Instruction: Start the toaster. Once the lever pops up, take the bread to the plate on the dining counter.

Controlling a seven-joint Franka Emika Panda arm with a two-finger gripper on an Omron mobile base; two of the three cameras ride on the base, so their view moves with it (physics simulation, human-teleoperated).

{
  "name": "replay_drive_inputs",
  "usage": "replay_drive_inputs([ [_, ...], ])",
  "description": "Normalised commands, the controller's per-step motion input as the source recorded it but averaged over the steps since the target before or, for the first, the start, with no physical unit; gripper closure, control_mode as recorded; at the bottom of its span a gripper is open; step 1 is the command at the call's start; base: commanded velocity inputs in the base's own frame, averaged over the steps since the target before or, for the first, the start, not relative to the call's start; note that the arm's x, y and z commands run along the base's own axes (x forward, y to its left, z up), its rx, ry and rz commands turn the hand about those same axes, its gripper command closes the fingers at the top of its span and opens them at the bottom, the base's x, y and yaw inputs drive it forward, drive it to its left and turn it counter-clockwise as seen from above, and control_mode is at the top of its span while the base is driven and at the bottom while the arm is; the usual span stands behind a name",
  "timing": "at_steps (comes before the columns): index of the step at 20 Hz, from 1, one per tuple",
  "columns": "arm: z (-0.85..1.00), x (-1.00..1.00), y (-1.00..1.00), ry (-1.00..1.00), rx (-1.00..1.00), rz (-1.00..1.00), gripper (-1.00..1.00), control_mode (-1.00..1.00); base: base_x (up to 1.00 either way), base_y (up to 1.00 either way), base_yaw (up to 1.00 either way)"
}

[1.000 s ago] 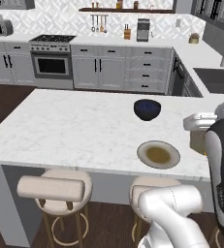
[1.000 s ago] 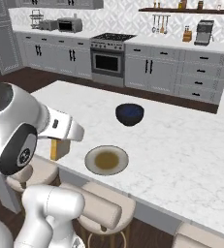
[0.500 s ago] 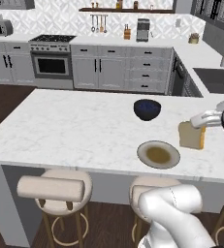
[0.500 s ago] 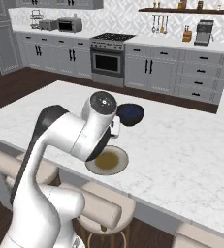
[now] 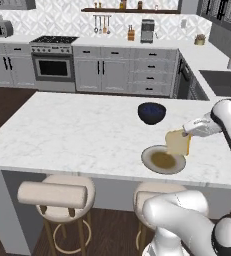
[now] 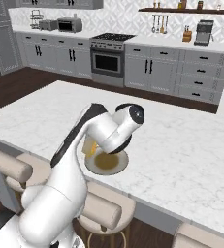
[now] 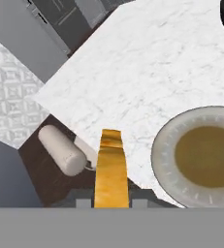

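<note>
Now the gripper (image 5: pixel 187 136) is clamped narrowly on the bread (image 5: pixel 178 143), a golden slice held upright by its edge; in the hand view the bread (image 7: pixel 111 169) rises edge-on straight out from between the finger tips. Half a second ago the slice hung farther out to the gripper's side, clear of the plate; it has since swung in so its lower edge overlaps the rim of the plate (image 5: pixel 148 161) in the left base view. Whether it touches the plate or hovers just above cannot be told.

Just beside the gripper, the plate (image 7: pixel 164 150) shows a brownish centre and pale rim, lying flat on the dining counter (image 5: pixel 77 135). From the right base view the arm partly hides the plate (image 6: pixel 92 167).

Farther beyond the gripper sits a dark blue bowl (image 5: pixel 152 112), near the plate but apart from it.

The carry looks nearly finished; what remains is probably lowering and releasing the slice over the plate's centre.
</note>
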Motion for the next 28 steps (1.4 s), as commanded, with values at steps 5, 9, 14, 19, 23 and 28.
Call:
replay_drive_inputs([
  [5,-0.76,0.42,0.0,0.0,0.12,0.0,1.0,-1.0,0.0,0.0,0.0],
  [9,-0.74,0.19,0.0,0.0,0.03,0.0,1.0,-1.0,0.0,0.0,0.0],
  [14,-0.56,0.3,0.0,-0.01,0.0,0.0,1.0,-1.0,0.0,0.0,0.0],
  [19,-0.44,0.48,-0.02,0.0,0.0,0.0,1.0,-1.0,0.0,0.0,0.0],
  [23,-0.41,0.58,-0.12,0.0,0.0,0.0,1.0,-1.0,0.0,0.0,0.0],
  [28,-0.38,0.41,-0.21,0.0,0.0,0.0,1.0,-1.0,0.0,0.0,0.0],
])
